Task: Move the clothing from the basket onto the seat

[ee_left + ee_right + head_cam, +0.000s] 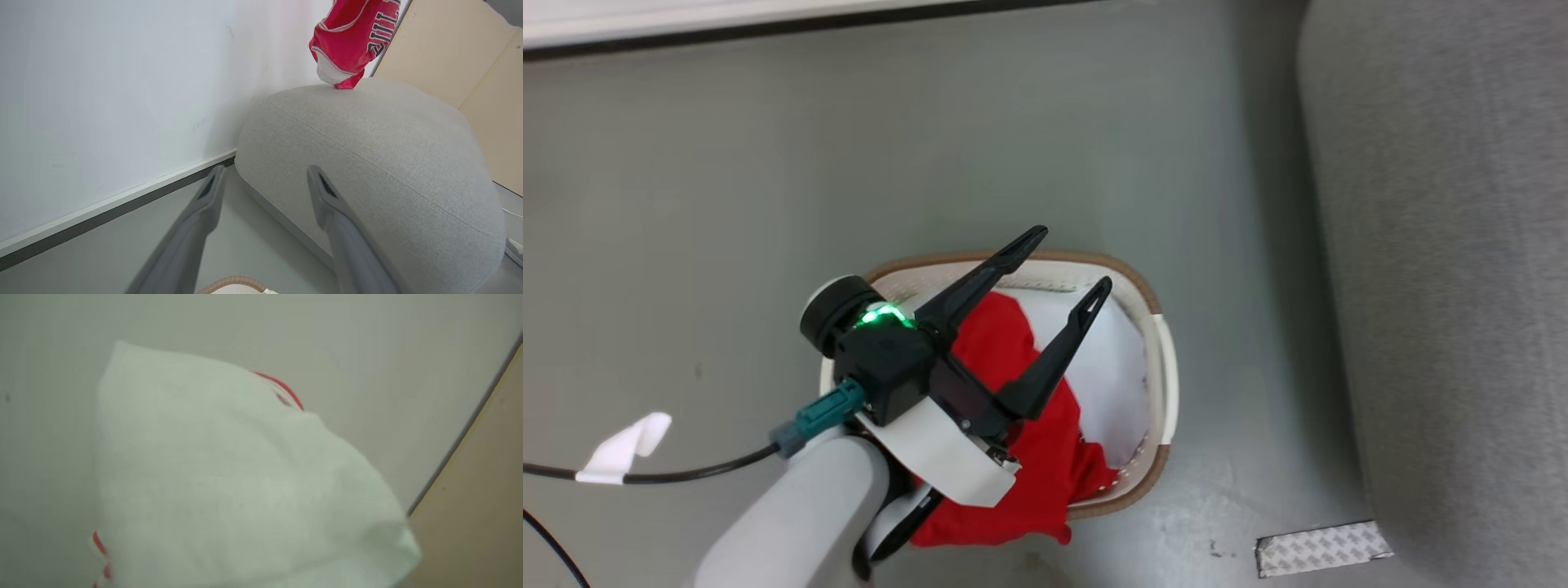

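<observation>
Hovering above the cream laundry basket (1168, 359) with the left claw (1072, 257) spread wide, gripping nothing. Looking down on one red garment (1001, 335) inside that basket, spilling over the near rim toward the grey floor (768, 204). Dangling the red-and-white jersey (347, 36) over the grey sofa (367, 163), lowest corner just meeting the cushion top. Pinching that jersey in the right claw, closed tight, fingers hidden behind its white panel.

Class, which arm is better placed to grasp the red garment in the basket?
Left. The left pincer hovers open over the red garment in the basket; the right apparently holds the jersey above the sofa.
</observation>
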You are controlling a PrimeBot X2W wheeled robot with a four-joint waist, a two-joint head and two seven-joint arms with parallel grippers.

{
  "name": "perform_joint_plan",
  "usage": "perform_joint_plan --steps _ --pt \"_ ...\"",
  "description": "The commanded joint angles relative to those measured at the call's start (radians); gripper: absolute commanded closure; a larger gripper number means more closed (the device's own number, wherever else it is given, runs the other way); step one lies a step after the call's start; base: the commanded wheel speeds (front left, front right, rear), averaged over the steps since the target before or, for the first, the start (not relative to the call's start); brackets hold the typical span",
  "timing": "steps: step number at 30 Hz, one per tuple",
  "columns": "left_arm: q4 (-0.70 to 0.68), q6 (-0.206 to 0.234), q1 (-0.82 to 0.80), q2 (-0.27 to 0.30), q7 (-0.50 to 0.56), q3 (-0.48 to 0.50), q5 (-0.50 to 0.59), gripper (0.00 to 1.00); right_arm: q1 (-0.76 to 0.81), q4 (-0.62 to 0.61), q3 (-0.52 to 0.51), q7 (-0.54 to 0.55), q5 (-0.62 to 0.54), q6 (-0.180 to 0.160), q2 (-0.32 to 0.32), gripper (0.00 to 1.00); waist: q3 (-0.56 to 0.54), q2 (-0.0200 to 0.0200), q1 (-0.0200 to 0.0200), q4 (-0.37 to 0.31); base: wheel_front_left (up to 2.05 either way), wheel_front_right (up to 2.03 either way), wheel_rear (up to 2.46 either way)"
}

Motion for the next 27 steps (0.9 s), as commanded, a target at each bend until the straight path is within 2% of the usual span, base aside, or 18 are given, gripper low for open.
perform_joint_plan --steps 1,6,10,11,12,13,14,27 --pt "-0.002 -0.004 -0.017 0.000 -0.011 0.001 -0.012 0.00 0.039 0.015 -0.038 0.008 -0.028 -0.002 0.009 1.00 0.036 0.0000 -0.0002 0.035 0.00 0.00 0.00" --pt "-0.003 -0.005 -0.024 0.001 -0.015 -0.002 -0.016 0.00 0.158 0.040 -0.228 0.029 -0.162 -0.002 0.074 1.00 0.055 0.0000 -0.0002 0.045 0.00 0.00 0.00" --pt "0.004 0.000 -0.022 0.005 -0.019 -0.001 -0.021 0.00 0.225 0.043 -0.322 0.027 -0.239 -0.002 0.139 1.00 0.051 0.0000 -0.0002 0.036 0.00 0.00 0.00" --pt "0.007 0.001 -0.018 0.006 -0.018 -0.001 -0.024 0.00 0.235 0.044 -0.332 0.019 -0.253 -0.002 0.154 0.83 0.045 0.0000 -0.0002 0.031 0.00 0.00 0.00" --pt "0.011 0.001 -0.013 0.007 -0.019 -0.001 -0.027 0.00 0.247 0.044 -0.338 0.009 -0.264 -0.002 0.168 0.59 0.037 0.0000 -0.0002 0.026 0.00 0.00 0.00" --pt "0.015 0.002 -0.007 0.007 -0.020 -0.001 -0.028 0.00 0.260 0.048 -0.341 0.000 -0.269 -0.002 0.184 0.08 0.027 0.0000 -0.0002 0.021 0.00 0.00 0.00" --pt "0.020 0.004 0.000 0.007 -0.023 -0.001 -0.030 0.00 0.279 0.054 -0.336 -0.005 -0.274 -0.002 0.198 0.00 0.015 0.0000 -0.0002 0.016 0.00 0.00 0.00" --pt "0.060 0.055 0.145 0.031 -0.058 0.031 -0.090 0.00 0.598 0.034 -0.218 -0.197 -0.181 -0.003 0.337 0.00 -0.198 0.0000 -0.0002 -0.075 0.00 0.00 0.00"
